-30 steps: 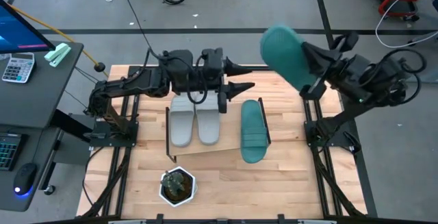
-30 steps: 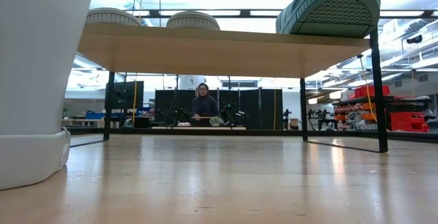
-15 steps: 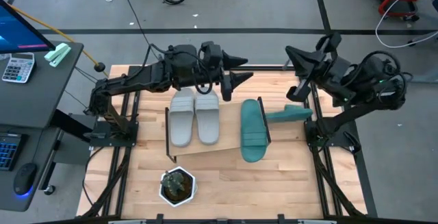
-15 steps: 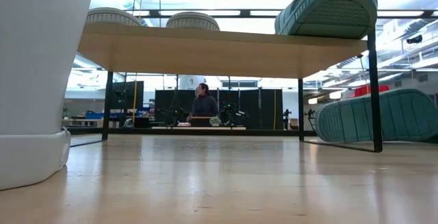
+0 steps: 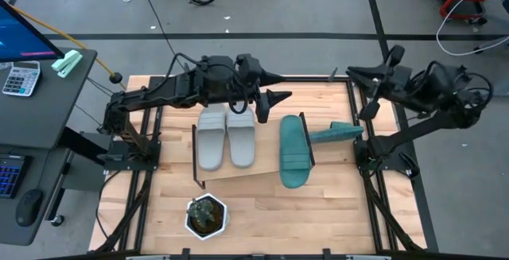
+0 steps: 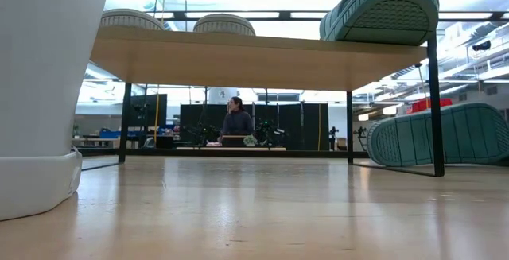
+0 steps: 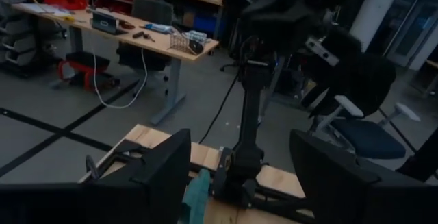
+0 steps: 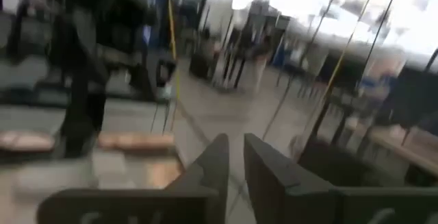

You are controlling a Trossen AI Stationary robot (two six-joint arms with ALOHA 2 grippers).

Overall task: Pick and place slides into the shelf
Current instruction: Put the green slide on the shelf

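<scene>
My right gripper [image 5: 355, 71] sits in the upper right of the overhead picture, raised above the far right corner of the table, holding nothing. In my right wrist view its two dark fingers [image 8: 217, 162] stand close together with only a narrow slot of daylight between them. My left gripper [image 5: 280, 85] sits upper centre in the same picture, above the far edge of the shelf [image 5: 266, 163], its fingers spread wide and empty; the left wrist view shows the broad gap between them.

Below and to the left of my right gripper, right of centre in the overhead picture, a teal slide [image 5: 334, 133] lies on the tabletop [image 5: 334, 204], tipped onto its edge just beside the shelf's right end. In the low picture it shows at the right edge, its ribbed sole facing the camera. It is well apart from my right gripper's fingers.

The other teal slide [image 5: 293, 150] lies on the shelf's right end, its near tip overhanging the board. The two grey slides [image 5: 226, 137] lie side by side on the shelf's left part, below my left gripper.

I judge the slides to be light, bendy rubber, not fragile and not slippery. The fallen one offers a thin raised edge; I would pinch across the sole's side or the broad strap, since a grip at the tip would let it flop.
</scene>
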